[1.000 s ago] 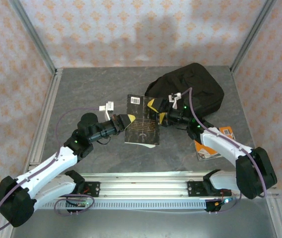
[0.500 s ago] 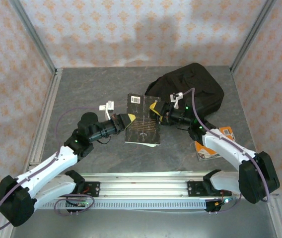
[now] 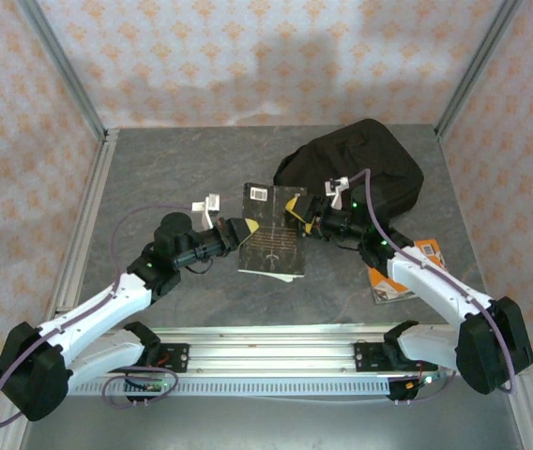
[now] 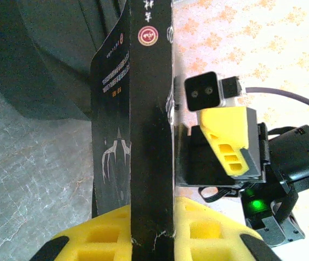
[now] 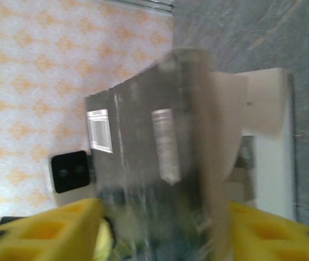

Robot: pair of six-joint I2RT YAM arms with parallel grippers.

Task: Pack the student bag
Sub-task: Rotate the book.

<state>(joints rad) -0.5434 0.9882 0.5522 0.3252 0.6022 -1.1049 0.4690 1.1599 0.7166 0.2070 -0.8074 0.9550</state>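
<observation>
Black book (image 3: 271, 234) edged right; student bag (image 3: 379, 164) close behind; orange booklet (image 3: 428, 251), probably, nearby.

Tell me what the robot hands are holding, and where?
The left gripper pinches the black book by its left edge. The right gripper straddles the opposite edge; it is not gripping.

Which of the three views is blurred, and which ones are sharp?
Right wrist view: blur smears the black book, and its white labels are unreadable. Left wrist view: sharp, with the print on the book's spine crisp. Top view: sharp and evenly lit, with a soft shadow on the back wall.
</observation>
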